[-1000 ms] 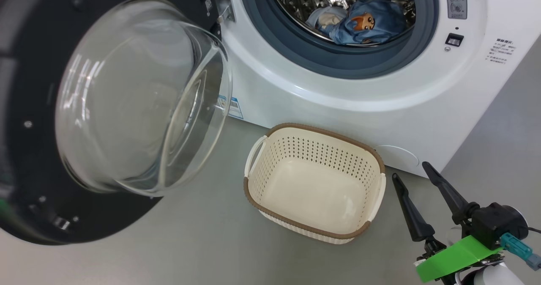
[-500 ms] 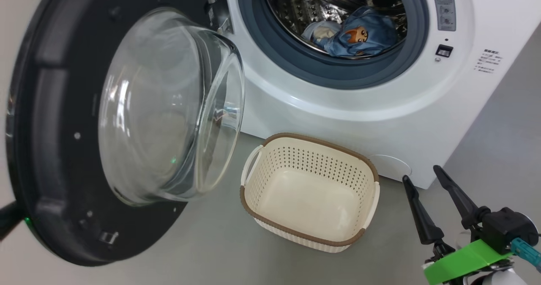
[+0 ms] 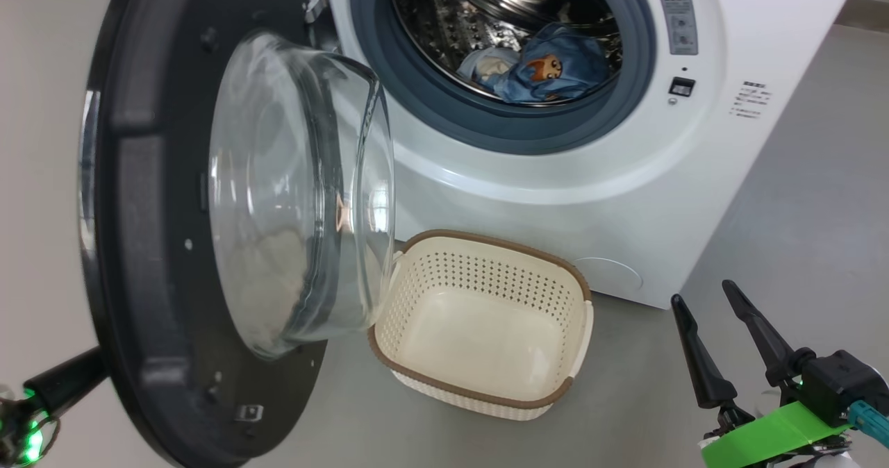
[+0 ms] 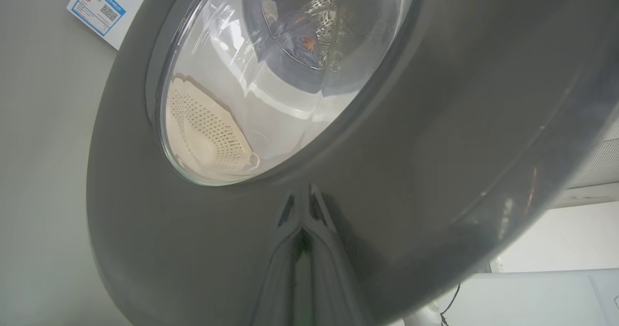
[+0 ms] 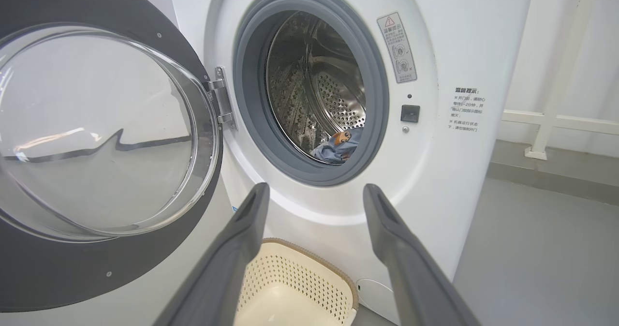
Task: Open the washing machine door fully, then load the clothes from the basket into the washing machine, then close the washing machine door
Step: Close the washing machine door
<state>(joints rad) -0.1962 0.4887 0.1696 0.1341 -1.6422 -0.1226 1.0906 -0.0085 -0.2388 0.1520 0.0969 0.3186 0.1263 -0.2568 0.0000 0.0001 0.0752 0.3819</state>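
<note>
- The left gripper (image 4: 302,234) has its two fingers pressed together and holds nothing. Its tips look like they touch the smooth outside of the washing machine door (image 3: 153,246), but the shiny face makes that hard to tell.
- The right gripper (image 3: 703,294) has its fingers spread wide. It holds nothing and touches nothing, and it hangs low on the right over the floor (image 3: 764,211).
- The clothes (image 3: 549,72) lie in the steel drum of the washing machine (image 3: 555,176), low down near the front.
- The basket (image 3: 500,240) sits on the floor just in front of the machine, between the door and the right gripper.
- In the head view the door's glass bowl (image 3: 298,190) covers the basket's left end, and the door's black edge hides the left gripper's tips.
- The top of the machine is cut off.
- Through the glass in the left wrist view, the basket and clothes look bent.
- The door sticks out from its hinge on the left of the round hole.
- There is open grey floor to the right of the machine.
</note>
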